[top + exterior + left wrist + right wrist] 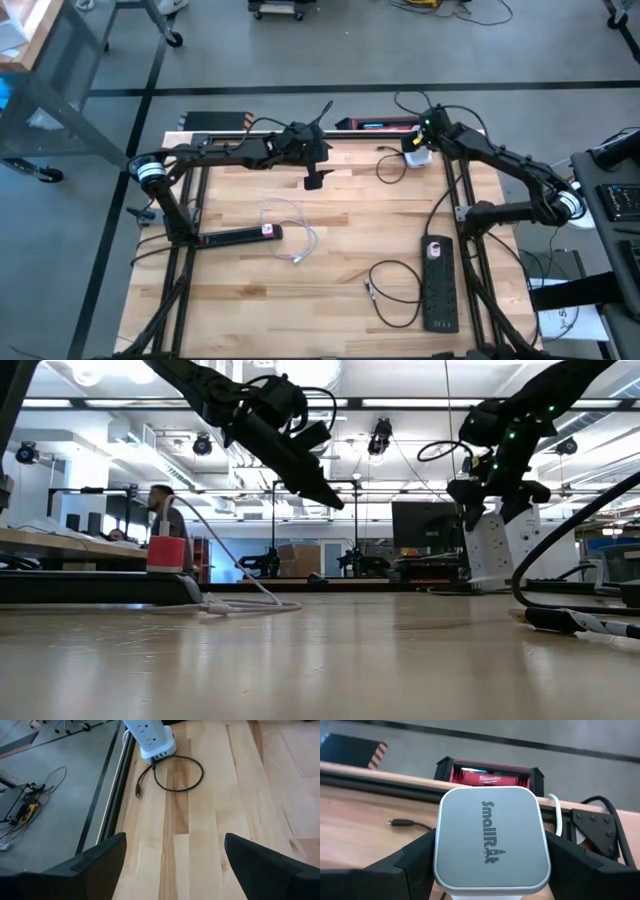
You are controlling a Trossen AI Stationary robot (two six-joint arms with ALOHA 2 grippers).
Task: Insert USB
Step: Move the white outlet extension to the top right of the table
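Left of the white charging tower (417,155), the left gripper (314,180) hangs above bare wood, fingers spread wide and holding nothing. The black USB cable (172,772) lies looped on the table just beside the tower's base, its free plug (138,789) resting on the planks. The right gripper (490,870) clamps the tower from both sides. Done well, the step likely means the right arm holding the tower steady while the left descends squarely over the plug and grips it in line with the port.
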